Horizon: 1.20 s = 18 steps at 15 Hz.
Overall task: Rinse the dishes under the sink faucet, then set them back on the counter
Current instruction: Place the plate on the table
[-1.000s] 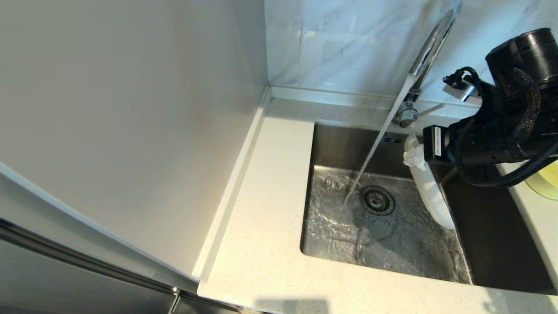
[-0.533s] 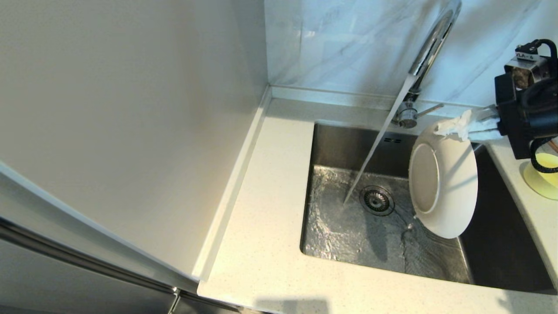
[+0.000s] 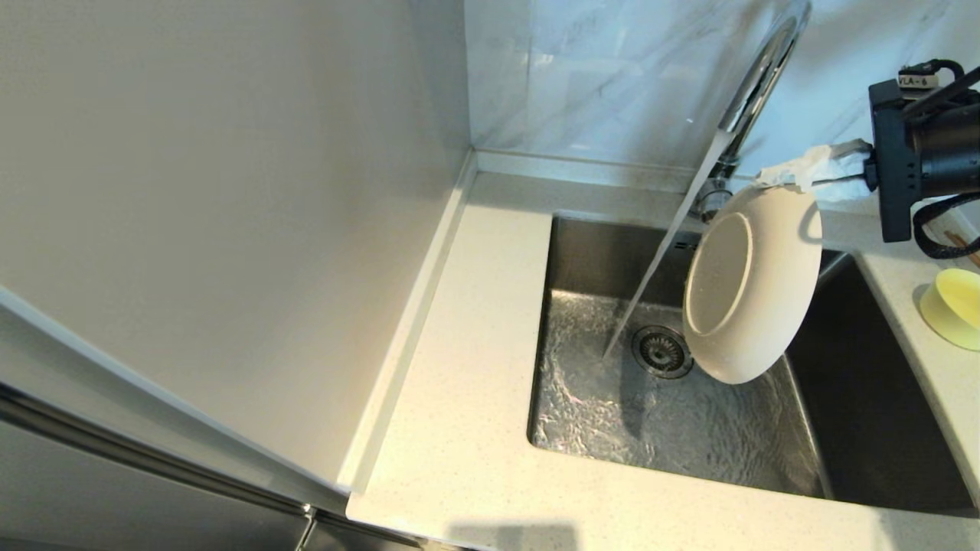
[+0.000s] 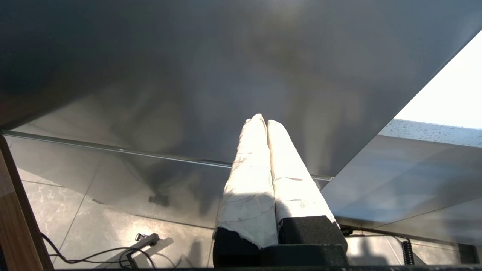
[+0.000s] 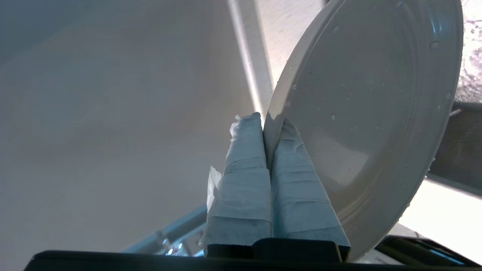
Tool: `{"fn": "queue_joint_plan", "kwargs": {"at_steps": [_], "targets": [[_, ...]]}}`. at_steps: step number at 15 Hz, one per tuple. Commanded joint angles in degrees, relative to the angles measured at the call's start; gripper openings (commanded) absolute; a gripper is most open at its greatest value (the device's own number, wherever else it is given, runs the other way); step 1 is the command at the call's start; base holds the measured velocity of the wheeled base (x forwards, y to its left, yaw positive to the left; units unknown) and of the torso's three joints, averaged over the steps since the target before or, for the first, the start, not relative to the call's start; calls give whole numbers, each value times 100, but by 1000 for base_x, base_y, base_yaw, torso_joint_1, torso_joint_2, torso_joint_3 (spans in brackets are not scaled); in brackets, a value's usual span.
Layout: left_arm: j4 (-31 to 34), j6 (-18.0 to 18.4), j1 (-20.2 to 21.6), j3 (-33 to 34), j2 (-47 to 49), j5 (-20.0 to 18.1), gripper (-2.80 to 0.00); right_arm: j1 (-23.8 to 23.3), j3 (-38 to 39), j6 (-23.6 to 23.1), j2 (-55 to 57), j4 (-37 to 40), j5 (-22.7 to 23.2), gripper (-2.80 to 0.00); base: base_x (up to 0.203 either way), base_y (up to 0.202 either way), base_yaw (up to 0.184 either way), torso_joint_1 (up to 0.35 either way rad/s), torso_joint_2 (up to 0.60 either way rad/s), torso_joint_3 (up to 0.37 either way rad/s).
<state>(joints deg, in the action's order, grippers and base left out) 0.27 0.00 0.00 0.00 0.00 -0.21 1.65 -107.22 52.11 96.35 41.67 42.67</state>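
My right gripper (image 3: 796, 174) (image 5: 269, 122) is shut on the rim of the cream-white plate (image 3: 746, 283) (image 5: 372, 124), which hangs on edge over the sink (image 3: 605, 405), its underside facing left, just right of the water stream. The chrome faucet (image 3: 754, 80) runs water into the wet basin beside the drain strainer (image 3: 660, 350). The pale-yellow bowl (image 3: 953, 306) sits on the counter (image 3: 475, 367) right of the sink. My left gripper (image 4: 263, 121) is shut on nothing, parked low beside a metal panel, out of the head view.
A white cabinet wall (image 3: 230, 229) rises along the counter's left side. A marble backsplash (image 3: 612, 76) stands behind the faucet. The faucet's side lever is hidden behind the plate.
The right gripper lifted the plate up out of the basin and swung it left toward the stream, tilting its rim. The bowl has come into fuller view as the arm rose.
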Motion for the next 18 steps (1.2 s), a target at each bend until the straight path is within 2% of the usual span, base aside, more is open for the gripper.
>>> {"fn": "queue_joint_plan", "kwargs": {"at_steps": [1, 3, 7, 12, 18], "targets": [[0, 0, 0, 0, 0, 3, -280, 9, -104, 35, 16, 17, 219, -280, 0, 0, 0, 0, 0, 0], [0, 0, 0, 0, 0, 3, -280, 14, -243, 33, 68, 1, 400, -280, 0, 0, 0, 0, 0, 0], [0, 0, 0, 0, 0, 3, -280, 19, -531, -40, 439, -22, 380, -280, 0, 0, 0, 0, 0, 0], [0, 0, 0, 0, 0, 2, -280, 2, -520, -35, 683, -502, 374, -280, 0, 0, 0, 0, 0, 0], [0, 0, 0, 0, 0, 3, -280, -93, -528, -52, 805, -535, 356, -280, 0, 0, 0, 0, 0, 0]]}}
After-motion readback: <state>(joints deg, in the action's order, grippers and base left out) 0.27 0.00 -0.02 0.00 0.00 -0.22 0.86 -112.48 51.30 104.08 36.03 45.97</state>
